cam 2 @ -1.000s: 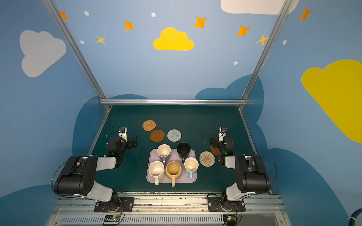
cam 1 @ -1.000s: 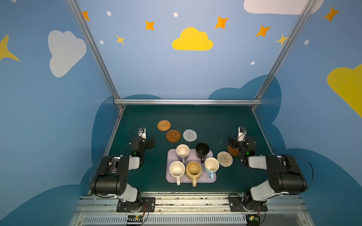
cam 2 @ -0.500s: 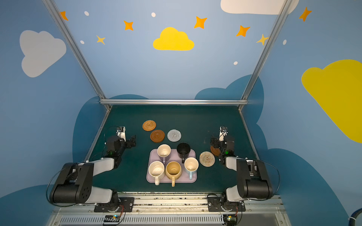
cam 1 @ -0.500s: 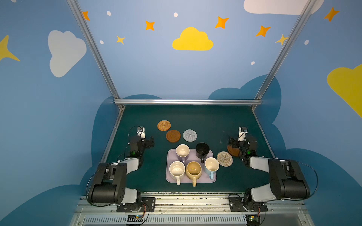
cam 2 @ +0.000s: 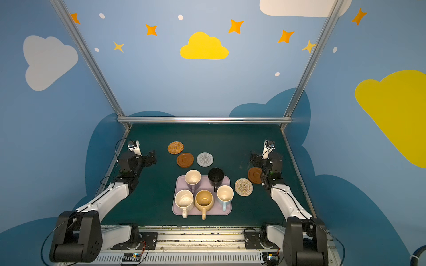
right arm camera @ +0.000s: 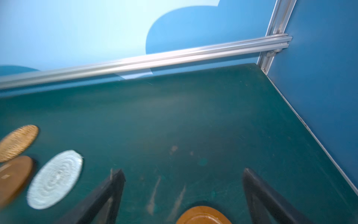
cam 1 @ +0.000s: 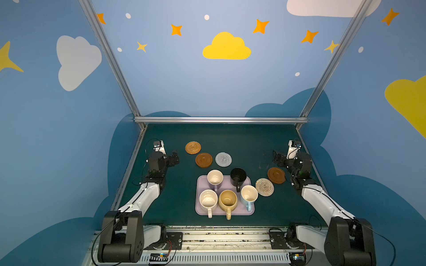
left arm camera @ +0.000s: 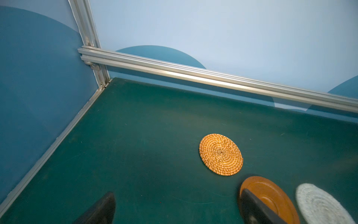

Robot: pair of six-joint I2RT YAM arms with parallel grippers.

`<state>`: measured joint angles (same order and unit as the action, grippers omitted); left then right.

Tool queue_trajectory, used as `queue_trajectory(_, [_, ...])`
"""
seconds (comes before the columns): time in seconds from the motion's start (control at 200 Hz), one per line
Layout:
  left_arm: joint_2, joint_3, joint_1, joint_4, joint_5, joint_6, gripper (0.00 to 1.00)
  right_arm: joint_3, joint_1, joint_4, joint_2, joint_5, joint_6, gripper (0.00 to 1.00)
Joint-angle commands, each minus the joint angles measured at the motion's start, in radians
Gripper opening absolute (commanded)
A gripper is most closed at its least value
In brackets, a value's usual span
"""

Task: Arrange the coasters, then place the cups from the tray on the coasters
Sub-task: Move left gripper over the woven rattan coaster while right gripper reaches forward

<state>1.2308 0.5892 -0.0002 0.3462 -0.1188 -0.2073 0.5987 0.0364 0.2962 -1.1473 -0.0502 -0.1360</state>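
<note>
Brown coaster (right arm camera: 203, 215) shows only partly near the wide right fingers (right arm camera: 108, 194); left fingers (left arm camera: 102, 209) wide too.

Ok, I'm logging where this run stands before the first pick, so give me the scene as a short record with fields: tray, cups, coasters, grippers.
tray: lilac tray, front middle
cups: five, all on the tray: lavender, black, cream speckled, mustard, light blue
coasters: five, lying flat, none bearing a cup; tan rattan, brown wooden and grey woven beyond the tray; beige woven and second brown wooden to its right
grippers: left gripper and right gripper both open, empty
</note>
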Motion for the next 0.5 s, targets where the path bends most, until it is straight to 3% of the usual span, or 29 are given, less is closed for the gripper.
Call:
queue_trajectory(0.0, [-0.002, 0.084, 0.002, -0.111, 0.111, -0.095, 1.00, 0.106, 0.006, -0.169, 0.017, -0.084, -0.085, 0.95])
queue_trajectory(0.285, [0.121, 0.342, -0.004, -0.381, 0.174, -0.209, 1.00, 0.301, 0.060, -0.320, -0.069, -0.166, -0.200, 0.95])
queue_trajectory(0.496, [0.306, 0.519, -0.015, -0.512, 0.212, -0.226, 0.98, 0.418, 0.155, -0.381, -0.162, -0.149, -0.193, 0.95])
